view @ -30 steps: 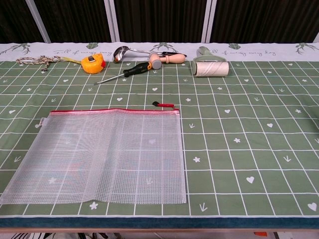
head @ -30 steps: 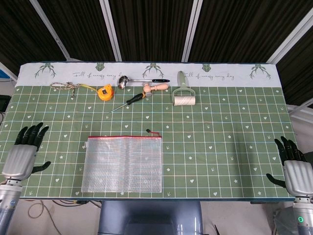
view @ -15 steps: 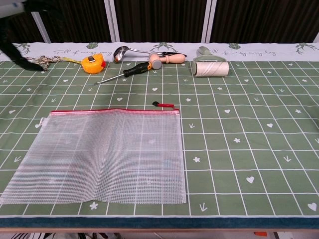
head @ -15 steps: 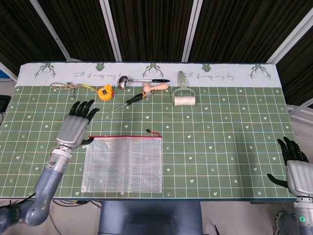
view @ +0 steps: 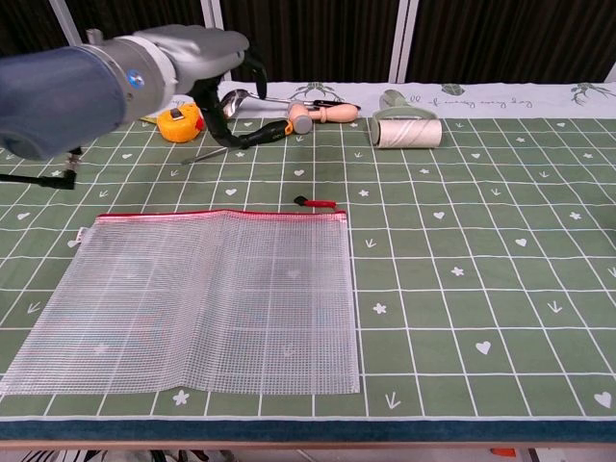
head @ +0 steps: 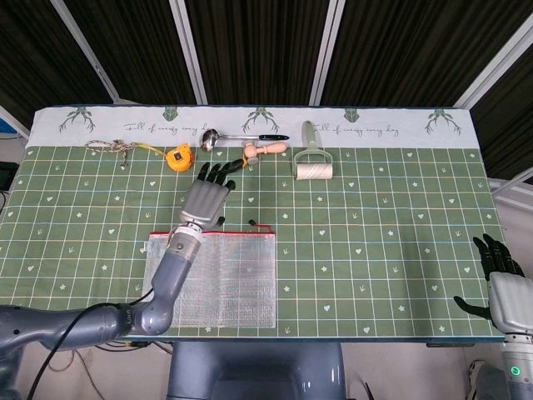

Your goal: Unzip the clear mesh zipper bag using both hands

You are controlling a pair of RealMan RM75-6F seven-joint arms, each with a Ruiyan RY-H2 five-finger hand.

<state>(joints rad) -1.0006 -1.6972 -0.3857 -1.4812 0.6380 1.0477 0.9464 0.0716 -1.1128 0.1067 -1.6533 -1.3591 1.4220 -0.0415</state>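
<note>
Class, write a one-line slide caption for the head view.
Left hand hovers open above the zipped mesh bag; right hand waits.

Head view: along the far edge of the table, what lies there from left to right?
Tangled beige cord → orange tape measure → silver ladle with black handle → wooden-handled mallet → pale green lint roller.

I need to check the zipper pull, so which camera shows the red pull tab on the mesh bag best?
The chest view: the red pull tab lies unobstructed just beyond the bag's red zipper edge. In the head view it is smaller, right beside the left hand.
</note>
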